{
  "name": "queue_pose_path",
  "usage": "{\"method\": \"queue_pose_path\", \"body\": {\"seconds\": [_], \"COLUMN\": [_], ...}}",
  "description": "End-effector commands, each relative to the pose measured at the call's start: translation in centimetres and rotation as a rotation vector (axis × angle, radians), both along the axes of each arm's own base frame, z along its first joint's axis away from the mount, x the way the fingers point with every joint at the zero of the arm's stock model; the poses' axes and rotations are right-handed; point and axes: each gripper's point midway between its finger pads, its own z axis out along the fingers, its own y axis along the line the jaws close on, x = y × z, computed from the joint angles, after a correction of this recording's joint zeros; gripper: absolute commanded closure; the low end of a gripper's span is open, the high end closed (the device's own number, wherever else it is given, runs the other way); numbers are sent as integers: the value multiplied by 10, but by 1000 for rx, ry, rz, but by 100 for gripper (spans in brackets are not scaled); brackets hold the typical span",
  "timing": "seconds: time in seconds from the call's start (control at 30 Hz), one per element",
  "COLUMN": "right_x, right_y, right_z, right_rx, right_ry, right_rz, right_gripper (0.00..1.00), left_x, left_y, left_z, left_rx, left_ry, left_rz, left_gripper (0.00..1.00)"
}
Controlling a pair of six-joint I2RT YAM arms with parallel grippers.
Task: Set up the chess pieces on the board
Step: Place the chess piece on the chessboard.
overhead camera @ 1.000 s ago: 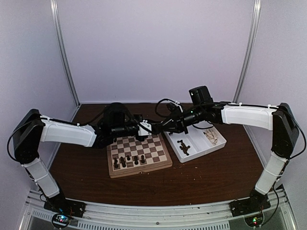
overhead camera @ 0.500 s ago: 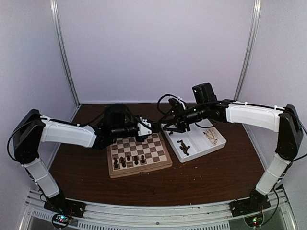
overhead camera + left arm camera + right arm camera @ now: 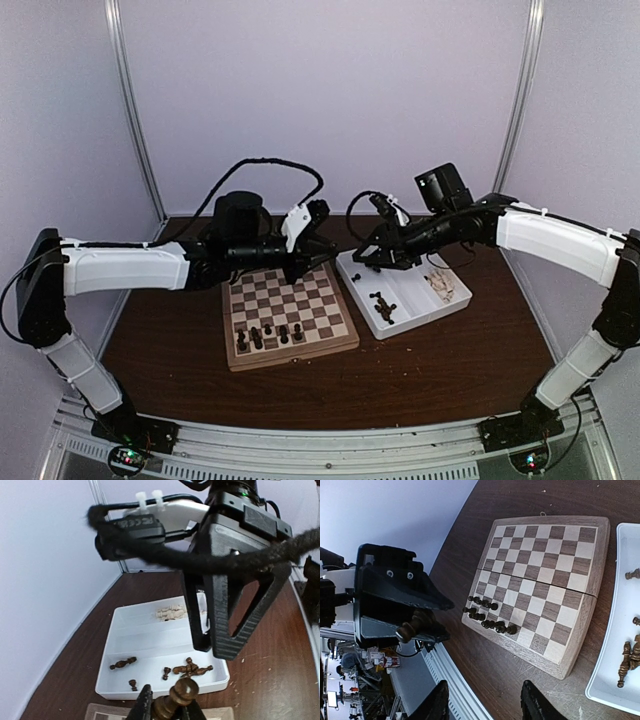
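Observation:
My left gripper [image 3: 320, 248] hangs above the far edge of the board [image 3: 300, 300] and is shut on a dark brown chess piece [image 3: 177, 697], its rounded head sticking out between the fingers [image 3: 145, 705]. Several dark pieces [image 3: 270, 335] stand in the board's near rows and also show in the right wrist view [image 3: 487, 615]. My right gripper [image 3: 366, 258] is open and empty above the far left corner of the white tray [image 3: 412, 283]. Its fingers [image 3: 437, 705] are wide apart. More dark pieces [image 3: 192, 670] lie in the tray.
Pale cream pieces [image 3: 440, 285] lie in the tray's right compartment. The tray sits right of the board on the dark brown table [image 3: 430, 370]. White walls and metal corner posts enclose the back and sides. The two grippers are close together over the gap between the board and the tray.
The two grippers were nearly touching over the board's far right corner. The right one has pulled back right over the tray. The left one has lifted and turned with the piece.

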Motion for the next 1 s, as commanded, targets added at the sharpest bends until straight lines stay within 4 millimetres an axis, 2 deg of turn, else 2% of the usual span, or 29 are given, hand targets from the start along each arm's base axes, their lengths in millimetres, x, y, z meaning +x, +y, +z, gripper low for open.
{"method": "queue_pose_path", "body": {"seconds": [0.0,0.23,0.43,0.63,0.97], "right_x": [10,10,3,1,5], "right_y": [-14,-8,9,21,38], "right_z": [24,56,59,62,51], "right_rx": [-46,31,-10,-66,-145], "right_ry": [-187,-274,-331,-395,-426], "right_rz": [-65,-85,-38,-26,-15], "right_gripper": [52,55,61,61,66], "left_x": [-9,-8,-9,-9,-12], "left_y": [-3,-6,-9,-10,-11], "left_z": [19,13,15,13,17], "left_rx": [-106,-88,-83,-81,-90], "left_ry": [253,343,378,382,379], "left_rz": [18,37,28,25,7], "left_gripper": [98,97,97,97,97]}}
